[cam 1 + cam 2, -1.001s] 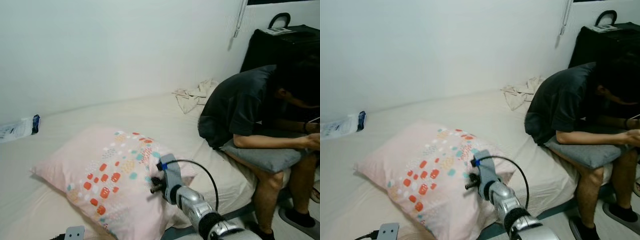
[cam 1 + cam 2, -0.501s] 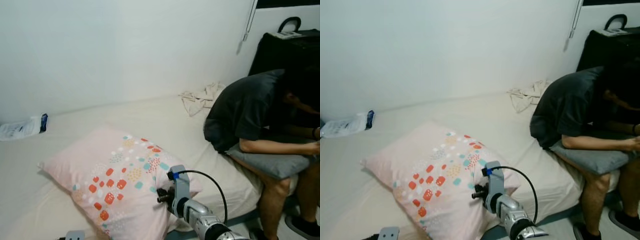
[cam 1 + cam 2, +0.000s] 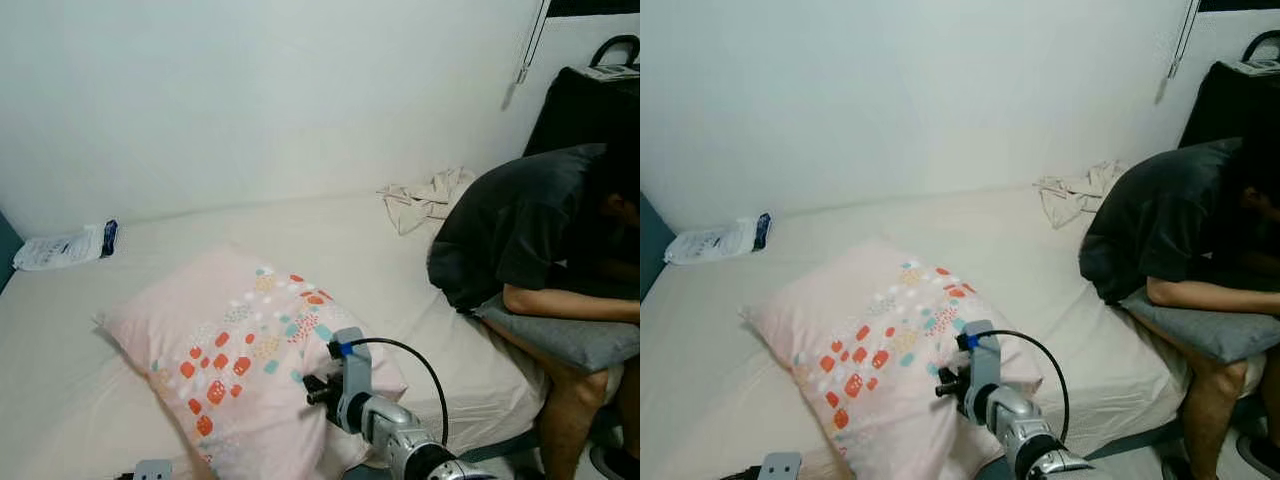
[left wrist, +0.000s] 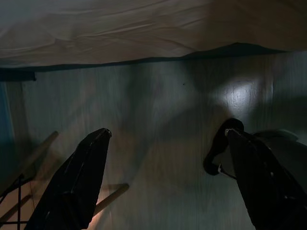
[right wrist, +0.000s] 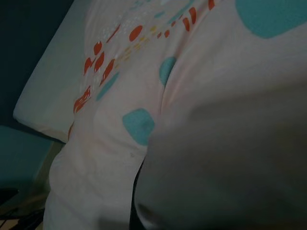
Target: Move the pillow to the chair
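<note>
A pink pillow (image 3: 220,350) with orange and teal dots lies on the bed (image 3: 300,235), its near end puffed up toward me. My right gripper (image 3: 316,387) is pressed into the pillow's near right edge, and the silver right arm (image 3: 400,445) rises from the bottom of the eye views. The right wrist view is close against the dotted pillow fabric (image 5: 144,110). My left gripper (image 4: 168,132) hangs open low over the wooden floor (image 4: 158,143) beside the bed's edge, with nothing between its fingers.
A person (image 3: 520,225) in a dark shirt sits bent over on the bed's right edge with a grey cushion (image 3: 570,335) on the lap. A crumpled cloth (image 3: 425,195) lies near the wall, a plastic packet (image 3: 65,247) at the far left, a black suitcase (image 3: 590,100) behind.
The whole picture has slid to the right, so the camera has turned left. My right arm stays pressed against the pillow's near edge.
</note>
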{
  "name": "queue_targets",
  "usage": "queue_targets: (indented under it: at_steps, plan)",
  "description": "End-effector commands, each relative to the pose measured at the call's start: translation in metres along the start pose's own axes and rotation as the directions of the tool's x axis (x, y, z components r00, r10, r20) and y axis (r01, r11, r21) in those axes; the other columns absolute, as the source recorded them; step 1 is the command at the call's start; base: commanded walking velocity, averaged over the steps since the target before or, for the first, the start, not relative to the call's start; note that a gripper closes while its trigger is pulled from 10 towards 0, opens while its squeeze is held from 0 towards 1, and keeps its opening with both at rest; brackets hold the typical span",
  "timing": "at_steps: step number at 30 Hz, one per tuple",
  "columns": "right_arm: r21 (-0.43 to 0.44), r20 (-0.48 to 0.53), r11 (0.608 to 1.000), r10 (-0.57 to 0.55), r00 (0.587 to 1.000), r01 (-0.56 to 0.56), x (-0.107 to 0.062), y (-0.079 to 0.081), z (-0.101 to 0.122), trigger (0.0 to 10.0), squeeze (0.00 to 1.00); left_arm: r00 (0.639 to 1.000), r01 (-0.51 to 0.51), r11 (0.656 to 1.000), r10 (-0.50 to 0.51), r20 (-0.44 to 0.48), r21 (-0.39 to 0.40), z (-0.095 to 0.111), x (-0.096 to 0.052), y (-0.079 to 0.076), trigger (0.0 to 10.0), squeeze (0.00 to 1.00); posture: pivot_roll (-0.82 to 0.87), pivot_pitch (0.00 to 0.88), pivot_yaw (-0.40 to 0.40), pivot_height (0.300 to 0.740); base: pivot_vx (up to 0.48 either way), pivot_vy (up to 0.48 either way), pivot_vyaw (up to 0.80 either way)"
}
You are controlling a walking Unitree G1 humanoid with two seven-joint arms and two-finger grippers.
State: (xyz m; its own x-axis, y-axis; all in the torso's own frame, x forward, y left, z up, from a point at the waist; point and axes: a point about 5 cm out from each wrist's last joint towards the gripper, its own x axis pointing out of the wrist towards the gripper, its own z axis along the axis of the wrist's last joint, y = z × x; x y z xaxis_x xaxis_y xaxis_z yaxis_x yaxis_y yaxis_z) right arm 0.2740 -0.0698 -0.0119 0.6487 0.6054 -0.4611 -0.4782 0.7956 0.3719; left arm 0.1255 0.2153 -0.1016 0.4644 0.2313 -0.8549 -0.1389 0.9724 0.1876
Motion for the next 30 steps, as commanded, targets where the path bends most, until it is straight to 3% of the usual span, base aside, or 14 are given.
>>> queue_targets:
  at_steps: [1, 11, 18, 20, 30]
  plan:
    - [-0.022, 0.009, 0.999, 0.034, 0.999, -0.034, 0.0033, 0.0065, 0.0029, 10.0, 0.0, 1.0, 0.001, 1.0, -0.001, -0.019, 0.003, -0.0031, -0.0003, 0.0008, 10.0, 0.0, -0.01, 0.017, -0.022, 0.74, 0.0, 0.0, 0.72]
    - [-0.045, -0.028, 0.999, 0.03, 0.999, -0.031, 0.0009, 0.0053, -0.0054, 10.0, 0.0, 0.999, 0.04, 0.999, -0.04, -0.019, -0.02, -0.0033, -0.0005, -0.0034, 10.0, 0.0, -0.01, 0.022, -0.022, 0.74, 0.0, 0.0, 0.72]
    - [-0.051, -0.027, 0.998, 0.035, 0.999, -0.036, 0.0009, 0.0053, -0.0046, 10.0, 0.0, 0.998, 0.052, 0.998, -0.053, -0.025, -0.031, -0.0053, -0.0009, -0.0045, 10.0, 0.0, -0.01, 0.024, -0.025, 0.74, 0.0, -0.442, 0.71]
    - [-0.058, -0.03, 0.998, 0.037, 0.999, -0.039, 0.0008, 0.0053, -0.0048, 10.0, 0.0, 0.999, 0.045, 0.997, -0.046, -0.02, -0.059, -0.0052, -0.001, -0.0042, 10.0, 0.0, -0.01, 0.024, -0.024, 0.74, 0.0, 0.0, 0.7]
    - [-0.066, -0.032, 0.997, 0.044, 0.999, -0.046, 0.0009, 0.006, -0.0051, 10.0, 0.0, 0.998, 0.043, 0.998, -0.044, -0.035, -0.039, -0.0075, -0.0013, -0.0047, 10.0, 0.0, -0.01, 0.028, -0.025, 0.74, 0.0, 0.0, 0.7]
